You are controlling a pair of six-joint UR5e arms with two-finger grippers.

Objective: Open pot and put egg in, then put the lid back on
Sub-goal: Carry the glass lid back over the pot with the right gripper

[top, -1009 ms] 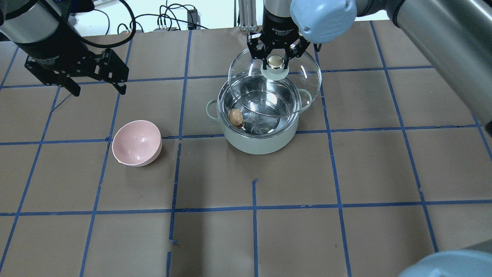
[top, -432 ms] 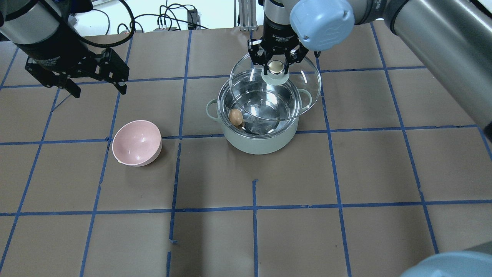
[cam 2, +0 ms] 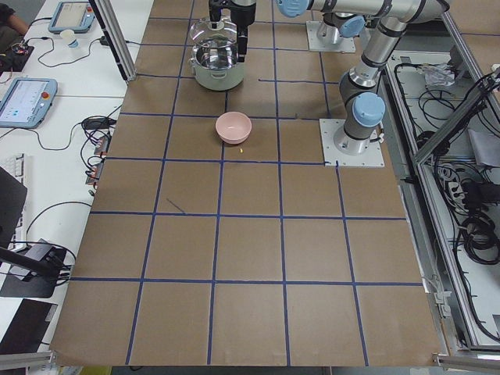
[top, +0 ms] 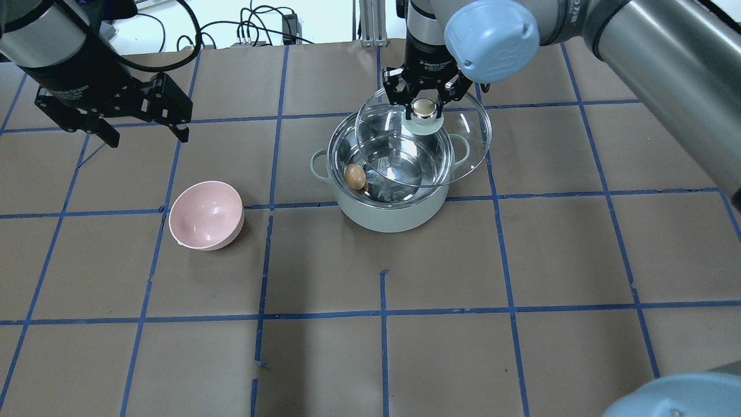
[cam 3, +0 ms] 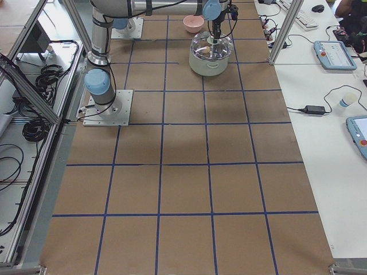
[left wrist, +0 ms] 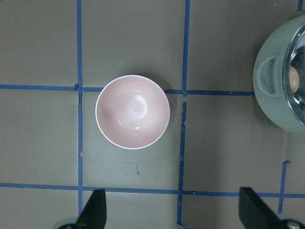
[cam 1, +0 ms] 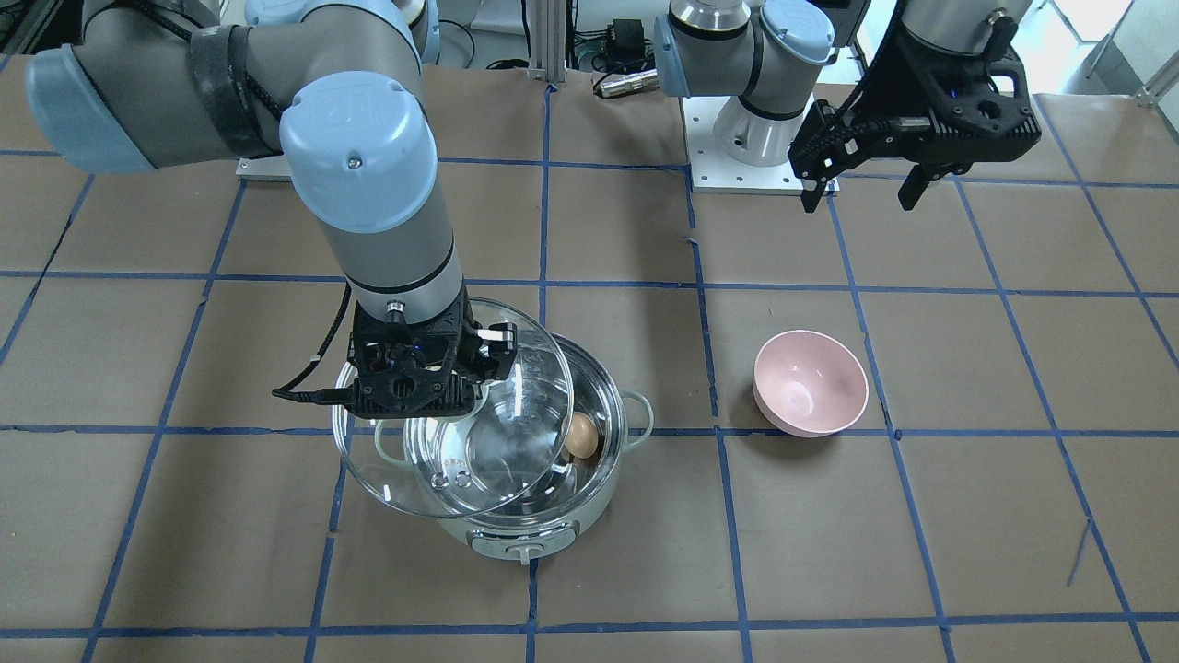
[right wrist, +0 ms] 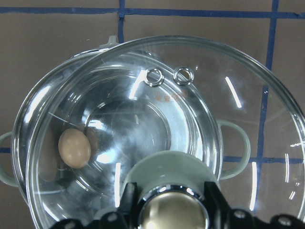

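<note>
The mint-green pot (top: 393,217) stands open at the table's middle, with the egg (top: 355,176) inside against its left wall. My right gripper (top: 424,108) is shut on the knob of the glass lid (top: 466,152). It holds the lid tilted just over the pot, offset toward the pot's far right. In the right wrist view the egg (right wrist: 74,147) shows through the lid (right wrist: 228,119). The front view shows the lid (cam 1: 479,460) over the pot (cam 1: 525,539) and the egg (cam 1: 580,435). My left gripper (top: 149,137) is open and empty at the far left.
A pink bowl (top: 205,215) stands empty on the table, left of the pot; it also shows in the left wrist view (left wrist: 133,111). Blue tape lines grid the brown table. Cables lie beyond the far edge.
My right gripper has carried the lid a little to the right and lower over the pot. The left arm, egg and bowl have stayed put.
</note>
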